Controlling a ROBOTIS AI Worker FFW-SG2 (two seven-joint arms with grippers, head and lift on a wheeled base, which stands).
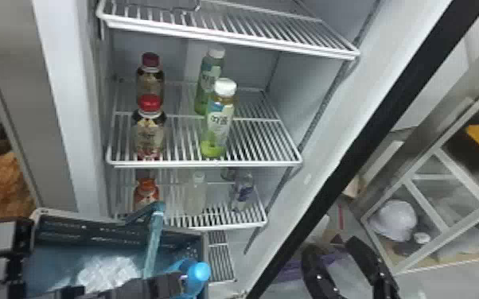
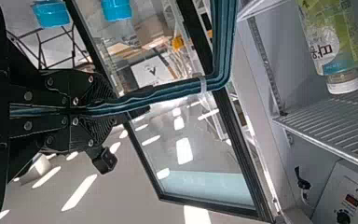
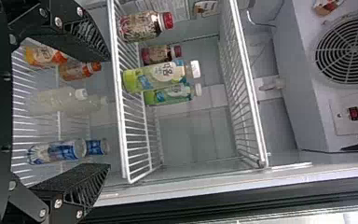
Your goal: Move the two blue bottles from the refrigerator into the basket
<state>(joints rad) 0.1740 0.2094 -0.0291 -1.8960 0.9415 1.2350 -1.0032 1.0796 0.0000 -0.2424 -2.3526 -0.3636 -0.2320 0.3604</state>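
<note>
We grip the basket (image 1: 119,218) by its handle (image 1: 153,242) with our left end effector (image 1: 163,284), in front of the refrigerator (image 1: 67,99). Our right end effector (image 1: 332,246) is spread wide near the refrigerator's right side. The front blue-labelled bottle (image 3: 56,151) and rear blue-labelled bottle (image 3: 95,147) stand on its lower shelf.

1. On the middle white wire shelf (image 1: 250,163): left, two dark red-capped bottles (image 1: 149,133); right, two green white-capped bottles (image 1: 219,119);
2. on the white wire shelf below (image 1: 230,227): left, orange bottles (image 3: 44,55); between, cloudy white-capped bottles (image 3: 51,101); right, clear blue-labelled bottles (image 3: 56,152);
3. before the shelves, leftward: dark plastic basket (image 1: 91,228).
</note>
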